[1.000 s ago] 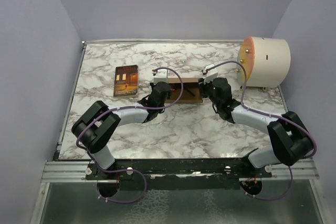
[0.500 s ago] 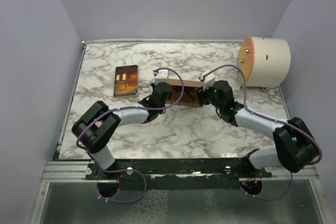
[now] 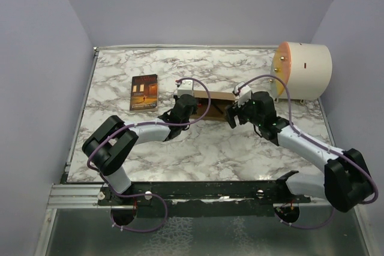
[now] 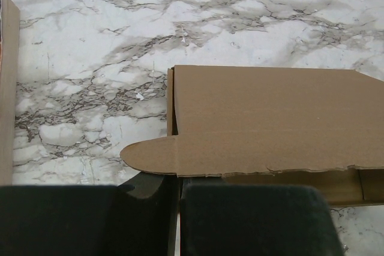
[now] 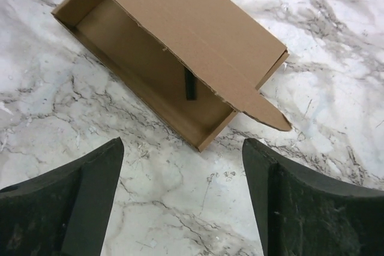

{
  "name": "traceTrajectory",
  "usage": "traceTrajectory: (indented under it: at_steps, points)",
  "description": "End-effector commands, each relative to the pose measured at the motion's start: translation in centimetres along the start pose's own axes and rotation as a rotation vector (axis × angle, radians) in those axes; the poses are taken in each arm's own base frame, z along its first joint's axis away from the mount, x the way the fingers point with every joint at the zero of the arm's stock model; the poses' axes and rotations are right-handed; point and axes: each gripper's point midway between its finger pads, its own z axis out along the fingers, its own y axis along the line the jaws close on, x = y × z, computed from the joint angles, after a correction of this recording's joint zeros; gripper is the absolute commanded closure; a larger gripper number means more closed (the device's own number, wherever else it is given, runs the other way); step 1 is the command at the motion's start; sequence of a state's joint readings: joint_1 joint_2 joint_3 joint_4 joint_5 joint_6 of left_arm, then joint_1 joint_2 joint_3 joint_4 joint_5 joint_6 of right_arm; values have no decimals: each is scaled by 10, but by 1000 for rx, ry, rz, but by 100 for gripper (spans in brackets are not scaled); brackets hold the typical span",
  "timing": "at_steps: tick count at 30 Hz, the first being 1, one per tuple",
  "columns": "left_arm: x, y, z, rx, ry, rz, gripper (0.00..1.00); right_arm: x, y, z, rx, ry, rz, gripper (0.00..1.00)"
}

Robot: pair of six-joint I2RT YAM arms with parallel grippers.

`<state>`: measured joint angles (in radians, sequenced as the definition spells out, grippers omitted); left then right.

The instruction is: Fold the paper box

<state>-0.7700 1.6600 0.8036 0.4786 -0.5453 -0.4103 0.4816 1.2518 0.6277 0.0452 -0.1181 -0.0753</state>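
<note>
Brown paper box runs past the left wrist view's edge

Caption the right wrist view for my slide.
Right gripper, jaws open, faces the paper box lying lid ajar on the marble table.

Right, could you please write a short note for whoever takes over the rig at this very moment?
The left fingers are shut, low at the left end of the box; whether they pinch any cardboard cannot be told.
The right fingers are open and empty, just off the box's right end.
The box sits mid-table between the two arms, with the book further left.
Done: the walls are up, forming a shallow tray.
Left: the lid leans over the tray but is not closed, and its rounded tabs stick out untucked.
</note>
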Motion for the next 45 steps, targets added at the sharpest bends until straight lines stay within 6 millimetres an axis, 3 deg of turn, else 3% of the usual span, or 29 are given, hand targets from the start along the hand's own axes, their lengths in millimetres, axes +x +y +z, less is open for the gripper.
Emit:
traceTrajectory:
  at_steps: [1,11,18,20,23,28,35,40,45]
  points:
    - [-3,-12,-2,47,-4,-17,100,-4,5,-20,-60,-7,-73,18]
    - [-4,-14,-1,55,-5,-9,100,-3,22,-59,-205,1,-244,18]
    - [-6,-15,-3,62,-6,-5,100,-13,68,-102,-505,-53,-433,18]
    - [-6,-15,-3,62,-6,-4,100,-22,86,-117,-636,-94,-505,16]
    - [-6,-16,-4,66,-5,-4,100,-42,95,-127,-718,-154,-586,14]
    - [-7,-15,-4,64,-5,-4,100,-74,91,-111,-731,-264,-739,14]
    - [-8,-18,-3,73,-5,-12,100,-109,61,-46,-605,-271,-812,19]
    - [-8,-19,-2,74,-6,-14,100,-109,36,-9,-513,-185,-811,34]
    - [-8,-19,-2,74,-7,-14,100,-101,25,9,-459,-169,-838,42]
